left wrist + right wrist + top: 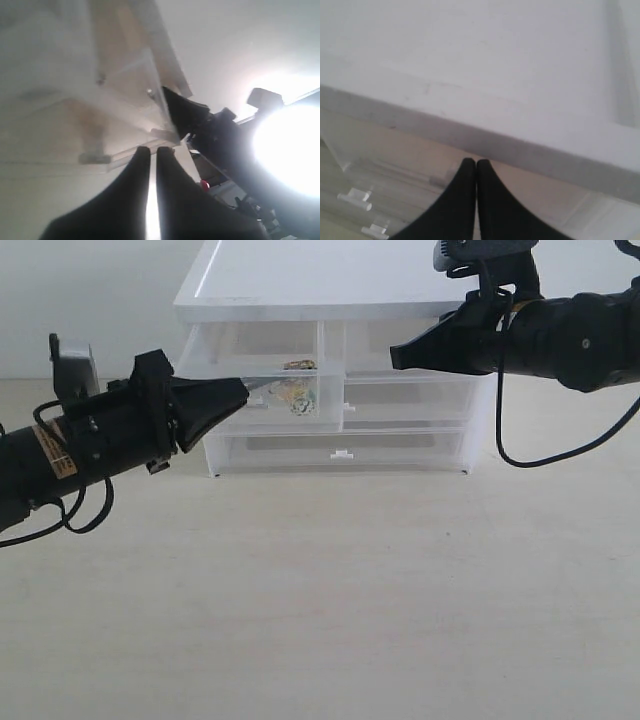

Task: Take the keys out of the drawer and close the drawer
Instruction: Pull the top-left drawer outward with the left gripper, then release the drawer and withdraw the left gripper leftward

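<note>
Pale bench [320, 600] carries a plastic cabinet [320, 280]; keys [293, 395] lie in its pulled-out drawer [255, 416]. Left hand [244, 392] and right hand [392, 358] are both pinched closed, empty.

Readable text: none in any view.
Sticker [56, 452]: orange-yellow, on the left arm [100, 435]; its dark print is too small and blurred to make out.

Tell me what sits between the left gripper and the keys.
In the exterior view, only the translucent front wall of the drawer separates the left gripper from the keys inside.
</note>
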`<control>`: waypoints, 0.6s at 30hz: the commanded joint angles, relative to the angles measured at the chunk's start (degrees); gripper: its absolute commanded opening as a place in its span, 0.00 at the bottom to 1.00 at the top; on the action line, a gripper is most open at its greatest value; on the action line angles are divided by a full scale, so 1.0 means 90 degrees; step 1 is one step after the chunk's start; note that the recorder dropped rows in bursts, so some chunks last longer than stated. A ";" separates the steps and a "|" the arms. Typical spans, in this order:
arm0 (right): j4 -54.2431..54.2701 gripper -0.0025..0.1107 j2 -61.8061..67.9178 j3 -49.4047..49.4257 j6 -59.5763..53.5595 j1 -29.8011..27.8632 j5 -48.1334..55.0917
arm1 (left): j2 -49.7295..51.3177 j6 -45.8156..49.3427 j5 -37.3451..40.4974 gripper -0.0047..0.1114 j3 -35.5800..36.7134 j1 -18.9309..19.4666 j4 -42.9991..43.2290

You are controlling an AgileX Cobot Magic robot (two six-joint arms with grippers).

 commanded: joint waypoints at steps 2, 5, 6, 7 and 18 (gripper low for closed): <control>0.0059 0.02 0.0122 -0.0179 0.0030 -0.0055 -0.1268 | -0.0103 0.0097 -0.0175 0.08 0.0038 -0.0044 0.0144; 0.0059 0.02 0.0122 -0.0179 0.0028 -0.0055 -0.1251 | -0.0103 0.0136 -0.0175 0.08 0.0043 -0.0044 0.0230; 0.0059 0.02 0.0122 -0.0179 0.0028 -0.0055 -0.1251 | -0.0103 0.0214 -0.0175 0.08 0.0043 -0.0044 0.0262; 0.0059 0.02 0.0122 -0.0179 0.0028 -0.0055 -0.1234 | -0.0118 0.0293 -0.0175 0.08 0.0043 -0.0044 0.0292; 0.0059 0.02 -0.0034 -0.0184 0.0048 -0.0055 -0.0883 | -0.0993 0.1943 0.0035 0.08 0.0971 0.0588 0.0385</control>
